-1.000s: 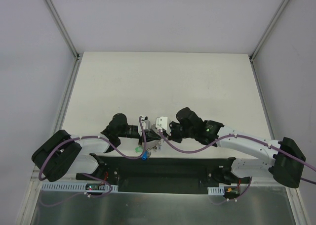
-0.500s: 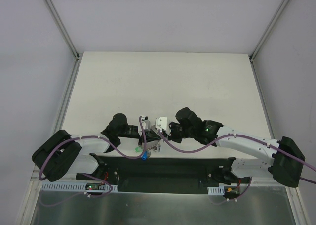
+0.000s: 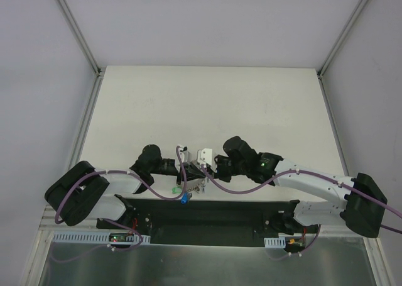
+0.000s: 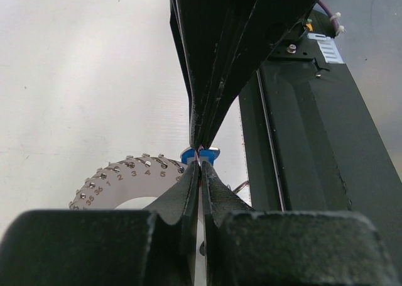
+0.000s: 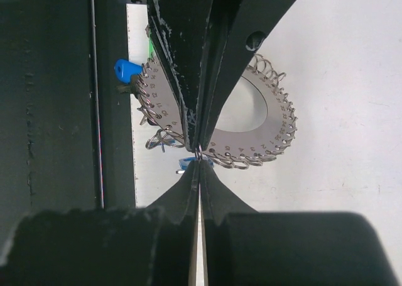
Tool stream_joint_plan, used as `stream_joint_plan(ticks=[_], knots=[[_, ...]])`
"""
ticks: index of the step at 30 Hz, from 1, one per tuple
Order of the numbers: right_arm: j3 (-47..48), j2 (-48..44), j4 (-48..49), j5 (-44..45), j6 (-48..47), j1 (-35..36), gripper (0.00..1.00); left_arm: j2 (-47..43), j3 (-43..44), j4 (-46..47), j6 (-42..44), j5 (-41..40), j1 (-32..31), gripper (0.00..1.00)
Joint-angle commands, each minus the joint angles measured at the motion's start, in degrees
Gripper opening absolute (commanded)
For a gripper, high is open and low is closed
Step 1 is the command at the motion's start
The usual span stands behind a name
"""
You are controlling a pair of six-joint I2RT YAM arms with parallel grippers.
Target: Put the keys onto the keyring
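The keyring [image 5: 276, 135] is held up above the white tabletop [image 3: 207, 104], between the arms and equally near both. Its looped rim sits at the tips of the right pincer [image 5: 200, 149], with the left pincer [image 4: 200, 153] opposite, by the blue key [image 5: 127, 68]. Both are pressed shut; the keyring is gripped at their tips. The black base rail [image 3: 220, 214] crowds the near side, so room lies farther out.

My left arm [image 3: 119, 182] and right arm [image 3: 314, 184] fold inward from their bases, elbows spread wide, wrists turned toward each other and nearly meeting in the middle. My left pincer [image 3: 186, 171] sits low and points to the right; its fingers [image 4: 220, 78] are pressed together, with no gap at the tips. My right pincer [image 3: 206, 168] points left, facing it, and its fingers [image 5: 179, 60] are likewise closed into one thin line.
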Motion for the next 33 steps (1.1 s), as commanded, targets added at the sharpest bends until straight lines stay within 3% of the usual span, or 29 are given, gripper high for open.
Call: stream_joint_plan(ticks=[1, 15, 18, 20, 22, 33], knots=[[1.60, 0.33, 4.97, -4.57, 0.57, 0.52, 0.01, -0.71, 0.58, 9.27, -0.97, 1.99, 0.15, 0.00], [4.06, 1.38, 2.87, -2.46, 2.06, 0.70, 0.02, -3.87, 3.49, -5.15, 4.21, -2.23, -1.34, 0.00], [4.68, 2.09, 2.43, -2.20, 2.50, 0.70, 0.06, -4.31, 3.22, -5.24, 4.22, -2.67, -1.25, 0.00], [4.68, 1.83, 1.90, -1.07, 2.94, 0.61, 0.20, -4.58, 3.05, -5.23, 4.22, -2.93, -1.34, 0.00], [4.24, 0.34, 1.29, 0.34, 3.20, 0.52, 0.26, -4.66, 2.87, -5.06, 4.30, -3.20, -1.34, 0.00], [-2.17, -5.91, 2.50, 2.72, 7.33, -3.61, 0.28, -4.93, 2.08, -3.30, 3.52, -3.90, -1.25, 0.00]])
